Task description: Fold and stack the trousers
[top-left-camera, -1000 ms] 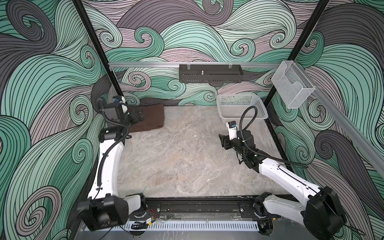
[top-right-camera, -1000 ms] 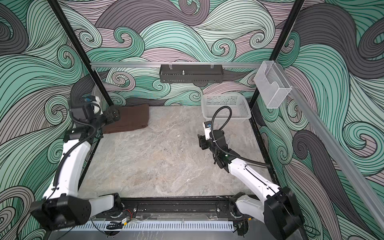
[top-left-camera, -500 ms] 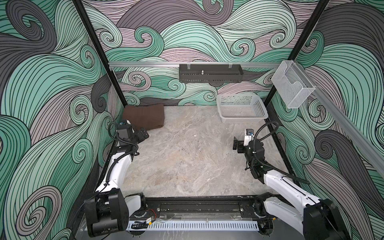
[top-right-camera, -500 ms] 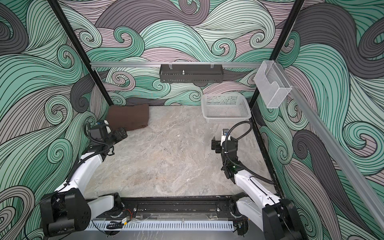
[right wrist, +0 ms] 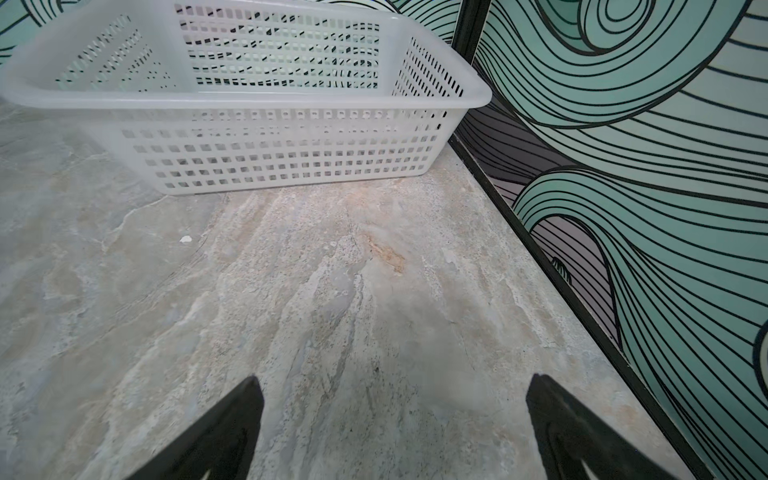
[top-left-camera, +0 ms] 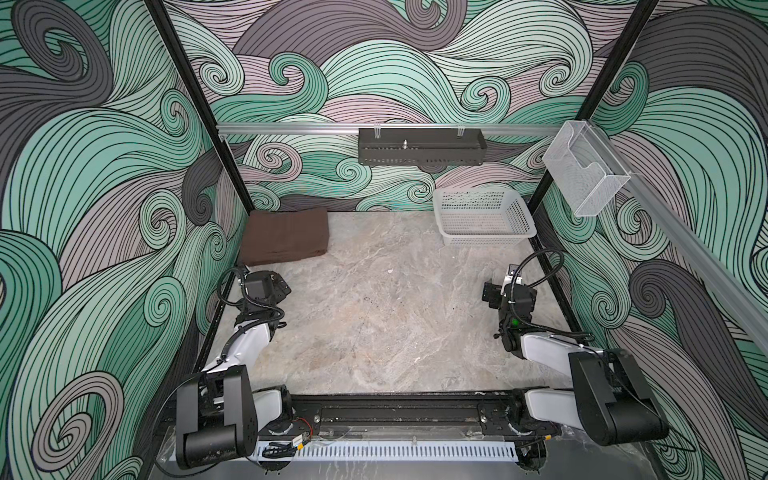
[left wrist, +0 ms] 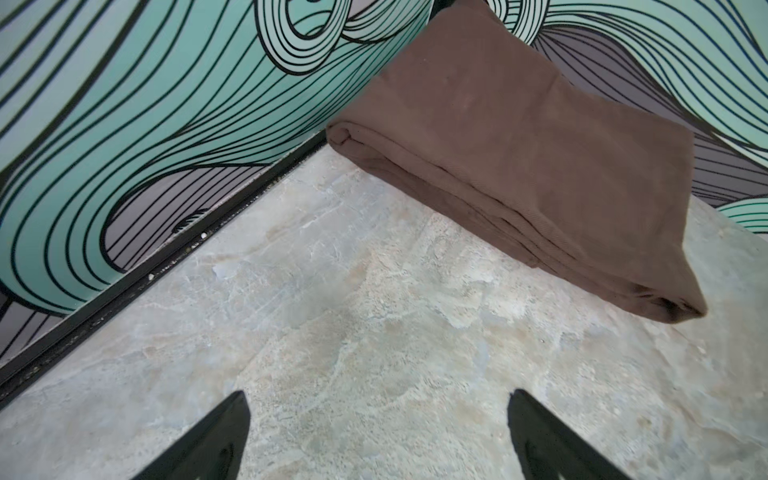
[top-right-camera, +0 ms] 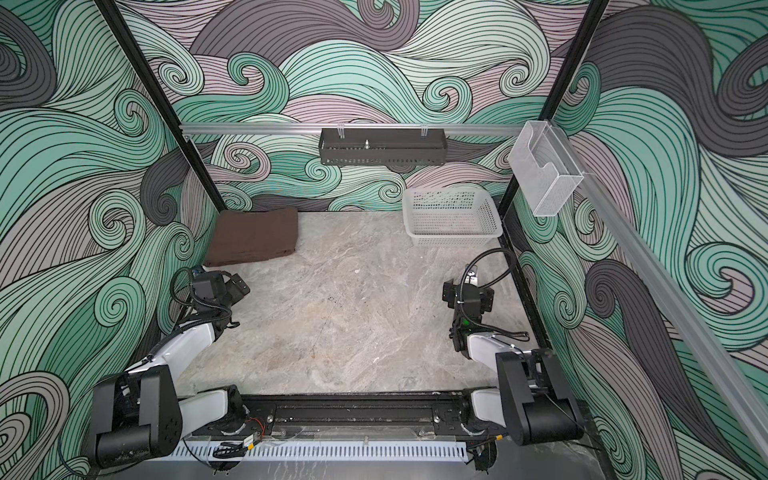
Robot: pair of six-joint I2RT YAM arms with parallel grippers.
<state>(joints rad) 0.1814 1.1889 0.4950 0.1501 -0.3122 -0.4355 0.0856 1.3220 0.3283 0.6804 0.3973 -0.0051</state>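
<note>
1. Two claws gape wide and hold nothing: the left claw (left wrist: 376, 395) and the right claw (right wrist: 393, 378), each over the tabletop (left wrist: 332, 311).
2. The folded trousers (left wrist: 519, 145) lie ahead of the left claw, apart from it.
3. A white basket (right wrist: 270, 145) sits ahead of the right claw.

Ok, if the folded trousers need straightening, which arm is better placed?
Left. The left hand, open, sits near the folded trousers in the far left corner; the right hand faces the basket across the table.
</note>
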